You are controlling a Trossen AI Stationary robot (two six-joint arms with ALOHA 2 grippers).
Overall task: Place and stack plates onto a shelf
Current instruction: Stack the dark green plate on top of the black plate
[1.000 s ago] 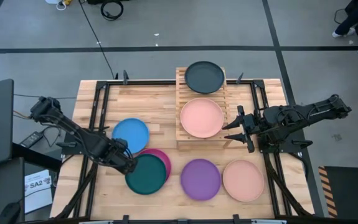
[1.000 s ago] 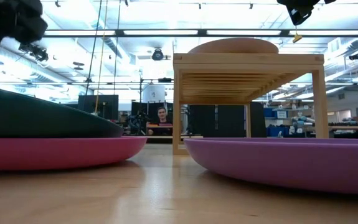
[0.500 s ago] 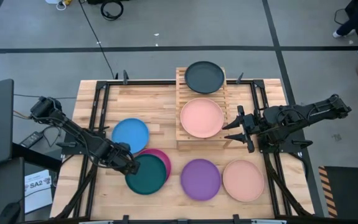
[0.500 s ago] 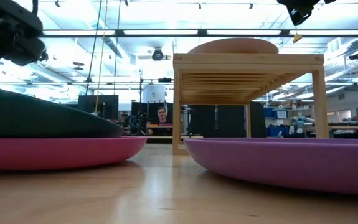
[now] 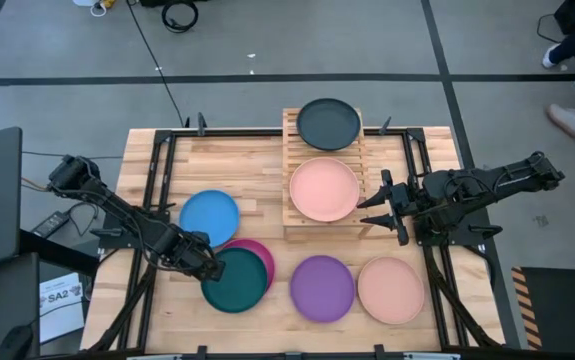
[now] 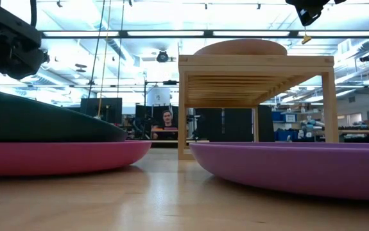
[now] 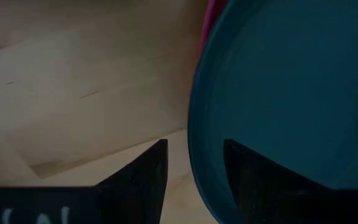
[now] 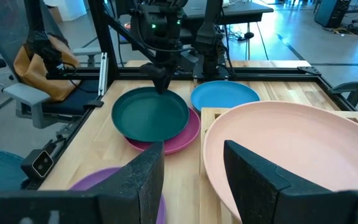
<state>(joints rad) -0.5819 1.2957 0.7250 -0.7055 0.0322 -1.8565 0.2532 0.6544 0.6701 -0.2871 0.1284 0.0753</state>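
Observation:
A teal plate rests on a magenta plate near the table's near left. My left gripper is open at the teal plate's left rim. One finger stands outside the rim over the table and the other stands above the plate's inside. The wooden shelf carries a dark grey plate on its far tier and a salmon plate on its near tier. My right gripper hangs open beside the shelf's right side, facing that salmon plate.
A blue plate lies to the left of the shelf. A purple plate and a second salmon plate lie along the near edge. Black frame rails run along the table's left and right sides. A person sits far behind the table.
My left gripper has come down and moved slightly toward the table's near edge, closing in on the teal plate's left rim. The plates and my right arm have kept still.

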